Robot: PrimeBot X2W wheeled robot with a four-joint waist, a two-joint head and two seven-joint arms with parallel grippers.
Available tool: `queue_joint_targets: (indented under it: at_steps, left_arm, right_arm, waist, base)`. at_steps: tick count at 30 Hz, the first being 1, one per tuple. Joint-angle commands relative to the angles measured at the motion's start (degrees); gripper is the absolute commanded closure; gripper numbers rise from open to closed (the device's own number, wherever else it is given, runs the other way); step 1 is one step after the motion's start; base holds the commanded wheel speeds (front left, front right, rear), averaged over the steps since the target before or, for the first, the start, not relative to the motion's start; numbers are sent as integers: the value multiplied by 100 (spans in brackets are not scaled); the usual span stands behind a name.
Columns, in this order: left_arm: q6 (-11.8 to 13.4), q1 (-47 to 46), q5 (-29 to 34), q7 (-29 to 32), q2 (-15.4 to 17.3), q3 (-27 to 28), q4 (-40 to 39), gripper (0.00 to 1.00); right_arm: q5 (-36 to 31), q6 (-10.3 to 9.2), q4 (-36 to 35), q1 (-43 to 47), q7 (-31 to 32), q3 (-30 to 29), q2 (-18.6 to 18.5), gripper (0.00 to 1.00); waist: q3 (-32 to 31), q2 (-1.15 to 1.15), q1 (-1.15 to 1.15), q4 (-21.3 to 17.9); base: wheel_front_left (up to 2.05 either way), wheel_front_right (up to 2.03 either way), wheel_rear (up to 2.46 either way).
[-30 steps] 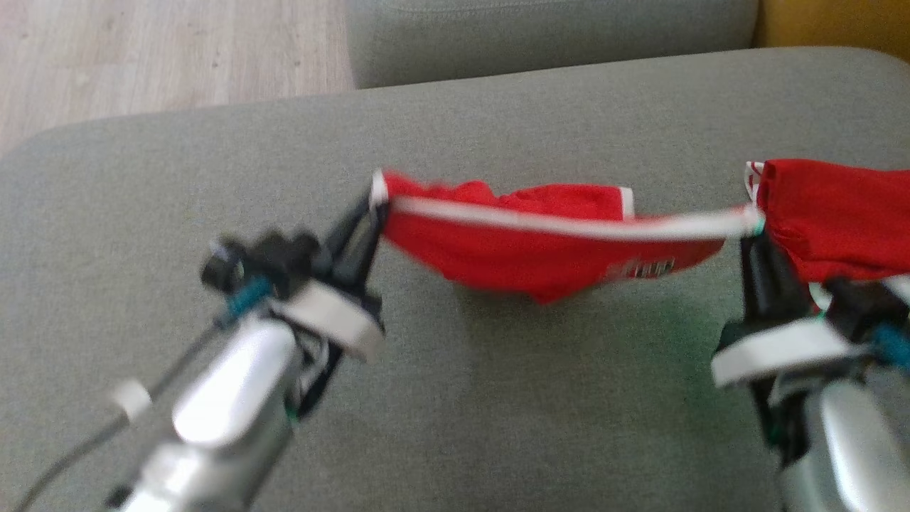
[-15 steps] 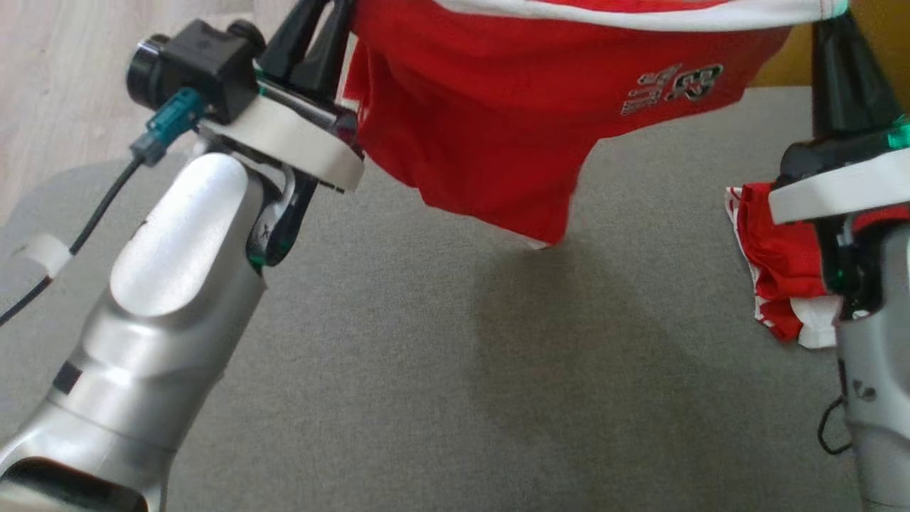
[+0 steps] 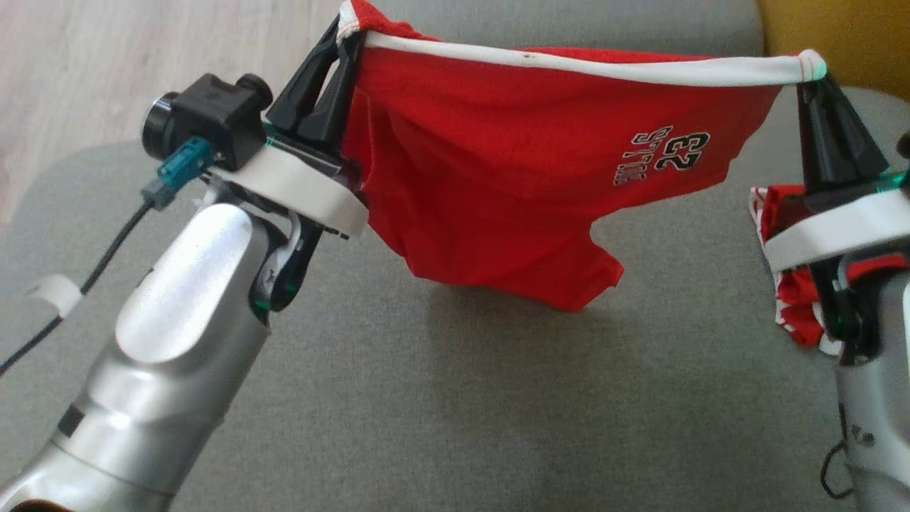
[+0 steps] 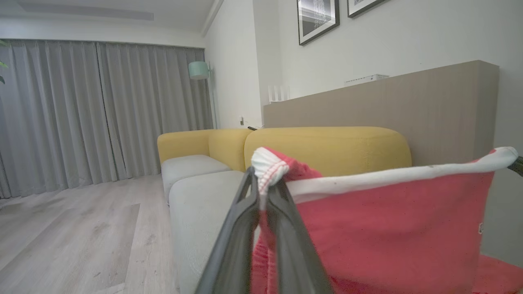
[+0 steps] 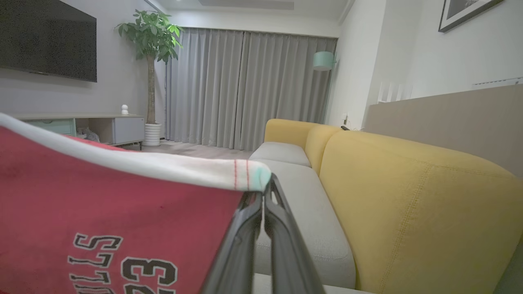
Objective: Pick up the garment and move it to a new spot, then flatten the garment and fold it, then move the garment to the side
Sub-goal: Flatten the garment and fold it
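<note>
The garment (image 3: 526, 163) is a red pair of shorts with a white waistband and black-and-white lettering. It hangs stretched between both grippers above the grey cushion (image 3: 462, 398), its lower edge just off the fabric. My left gripper (image 3: 346, 32) is shut on the waistband's left corner, and in the left wrist view the left gripper (image 4: 261, 183) pinches the white hem of the garment (image 4: 388, 228). My right gripper (image 3: 807, 71) is shut on the right corner. The right wrist view shows the right gripper (image 5: 264, 192) clamped on the garment (image 5: 102, 204).
A second red-and-white cloth (image 3: 789, 313) lies crumpled on the cushion behind my right arm. Wooden floor (image 3: 106, 64) lies beyond the cushion's left edge. A yellow sofa back (image 3: 839, 35) stands at the far right.
Both arms have lifted the garment from low over the cushion to hanging taut in the air. The head view has shifted as well.
</note>
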Motion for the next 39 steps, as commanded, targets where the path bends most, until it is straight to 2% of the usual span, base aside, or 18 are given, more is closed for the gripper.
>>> queue_joint_targets:
  at_steps: [1,9,13,17,22,26,32,39]
  left_arm:
    - [40,-409,-97,57,222,302,-229,100]
    - [-140,-1290,-82,172,426,506,194,100]
    - [-265,-2207,-26,91,443,668,852,100]
    - [-327,-3077,49,-218,441,844,1585,100]
    - [-455,-3836,60,-730,321,953,2329,100]
    - [-606,-3764,-17,-935,89,820,2842,100]
    - [-716,-2865,-49,-1124,-166,474,3152,100]
    - [-748,-1399,-176,-1165,-87,-280,2798,100]
  right_arm:
    - [37,-4,-209,-368,67,94,-34,100]
    - [-14,-4,410,-1665,210,409,-145,100]
    - [-8,-4,1154,-2939,167,627,-118,100]
    - [-176,-4,2082,-4178,-155,777,-13,100]
    - [-447,-4,3007,-5085,-655,714,145,100]
    - [-563,-4,3666,-5055,-887,907,100,100]
    - [-629,-4,4372,-4455,-1078,1289,-300,100]
    - [-114,-4,4710,-3447,-910,2107,-804,100]
  waist:
    - [238,0,0,1]
    - [1229,0,0,-100]
    - [1777,0,0,-133]
    - [2106,0,0,-165]
    - [2356,0,0,-127]
    - [2354,0,0,-33]
    - [2202,0,0,153]
    - [1740,0,0,246]
  base:
    - [0,0,0]
    - [0,0,0]
    - [0,0,0]
    - [0,0,0]
    - [0,0,0]
    - [0,0,0]
    - [0,0,0]
    - [0,0,0]
